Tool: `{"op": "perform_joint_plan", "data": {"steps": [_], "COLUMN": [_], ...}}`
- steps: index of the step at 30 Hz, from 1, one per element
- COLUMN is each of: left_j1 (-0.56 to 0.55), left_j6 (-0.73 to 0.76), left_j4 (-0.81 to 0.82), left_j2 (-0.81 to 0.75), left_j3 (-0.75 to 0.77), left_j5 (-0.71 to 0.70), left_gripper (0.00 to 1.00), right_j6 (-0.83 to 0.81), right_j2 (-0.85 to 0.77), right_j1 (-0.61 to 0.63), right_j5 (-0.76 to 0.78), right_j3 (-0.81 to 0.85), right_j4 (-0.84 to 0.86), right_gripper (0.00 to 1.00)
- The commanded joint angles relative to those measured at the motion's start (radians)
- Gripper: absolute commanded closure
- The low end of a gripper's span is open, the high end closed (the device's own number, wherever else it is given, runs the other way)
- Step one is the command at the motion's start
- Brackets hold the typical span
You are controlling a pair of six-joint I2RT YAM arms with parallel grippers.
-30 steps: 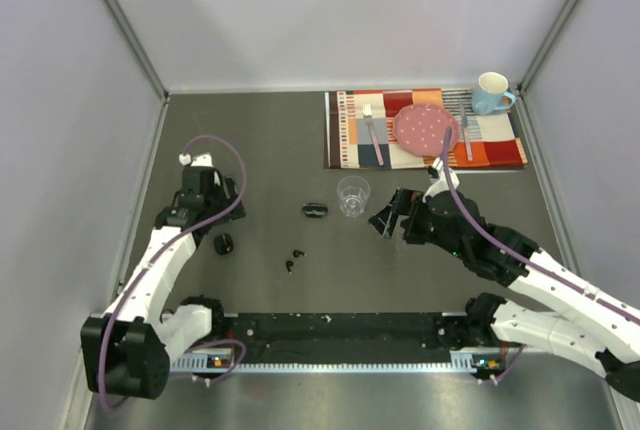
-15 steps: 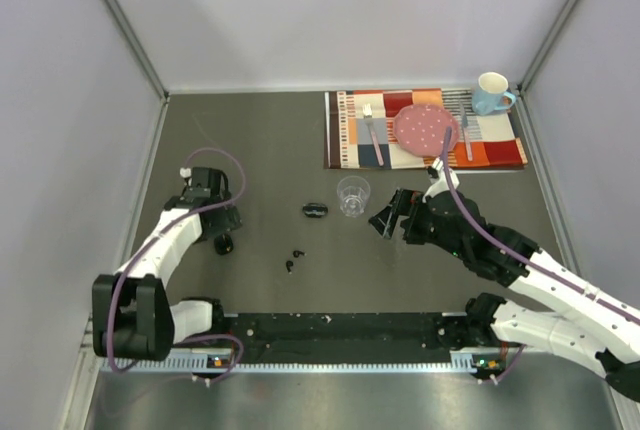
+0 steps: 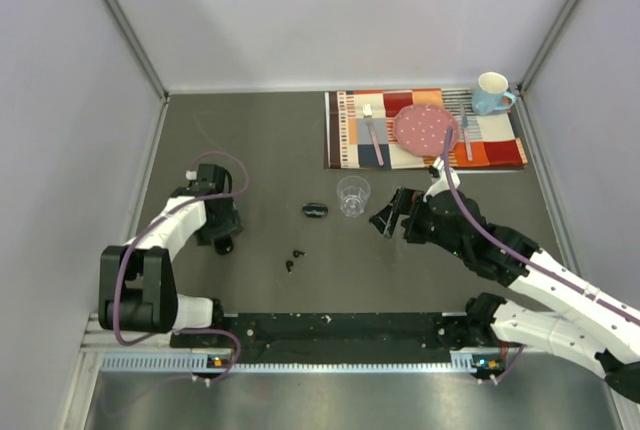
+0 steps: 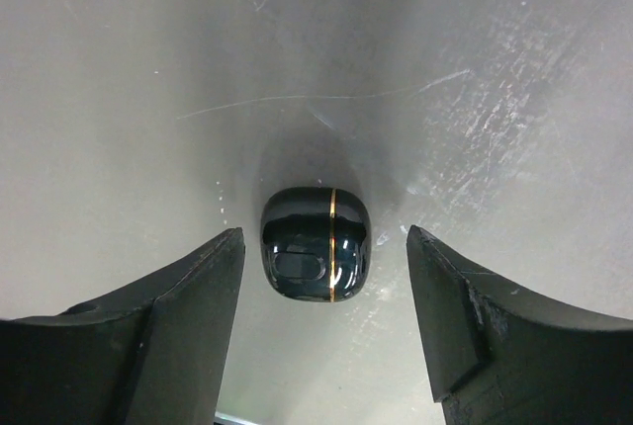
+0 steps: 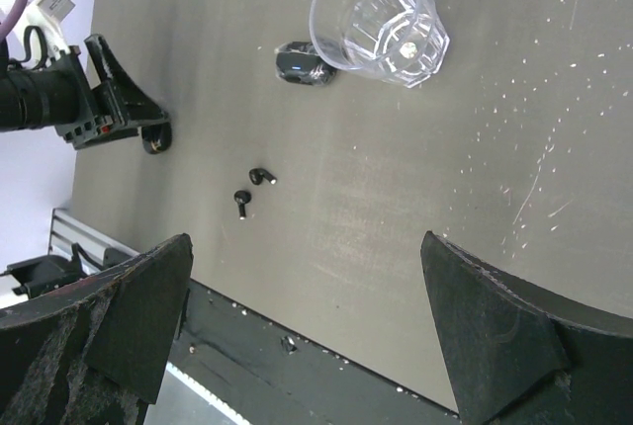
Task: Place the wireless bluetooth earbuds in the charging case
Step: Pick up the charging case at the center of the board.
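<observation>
Two tiny black earbuds point(image 3: 298, 253) point(image 3: 289, 267) lie loose on the grey table; they also show in the right wrist view point(image 5: 260, 176) point(image 5: 241, 200). I see no other buds. A closed glossy black charging case with a gold seam point(image 4: 316, 244) lies on the table between the tips of my open left gripper point(image 4: 324, 239), untouched. From above, the left gripper point(image 3: 221, 232) hangs over that case point(image 3: 225, 246). A second black case point(image 3: 315, 210) lies beside the clear cup point(image 3: 352, 196). My right gripper point(image 3: 386, 218) is open and empty, right of the cup.
A striped placemat point(image 3: 350, 140) at the back right holds a pink plate point(image 3: 425, 128), a fork and a knife; a light blue mug point(image 3: 492, 92) stands at its corner. A black rail point(image 3: 330, 330) runs along the near edge. Walls close in the left, back and right sides.
My left gripper has swung down and toward the near side until it is over the left charging case. The right arm, earbuds, cup and second case have not moved.
</observation>
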Motion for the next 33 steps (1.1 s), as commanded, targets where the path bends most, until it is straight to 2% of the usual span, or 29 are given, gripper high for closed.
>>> {"op": "perform_joint_plan", "data": {"steps": [1, 14, 17, 21, 25, 33], "left_j1": [0.007, 0.008, 0.008, 0.008, 0.008, 0.007], "left_j6": [0.024, 0.012, 0.02, 0.053, 0.08, 0.073], "left_j4": [-0.008, -0.026, -0.025, -0.014, -0.014, -0.032], "left_j2": [0.046, 0.089, 0.079, 0.062, 0.058, 0.089], "left_j3": [0.057, 0.073, 0.07, 0.065, 0.074, 0.08], "left_j5": [0.042, 0.019, 0.047, 0.119, 0.156, 0.148], "left_gripper": [0.3, 0.4, 0.39, 0.31, 0.3, 0.44], "right_j6": [-0.007, -0.012, -0.012, -0.009, -0.009, -0.007], "right_j2": [-0.012, -0.021, -0.021, -0.02, -0.014, -0.011], "right_j1": [-0.011, -0.017, -0.019, -0.021, -0.021, -0.022], "right_j5": [0.005, 0.002, -0.001, -0.001, -0.006, -0.007], "right_j3": [-0.002, -0.009, -0.008, -0.009, -0.009, -0.006], "right_j4": [0.024, 0.024, 0.024, 0.022, 0.024, 0.024], "right_gripper": [0.01, 0.01, 0.01, 0.01, 0.01, 0.01]}}
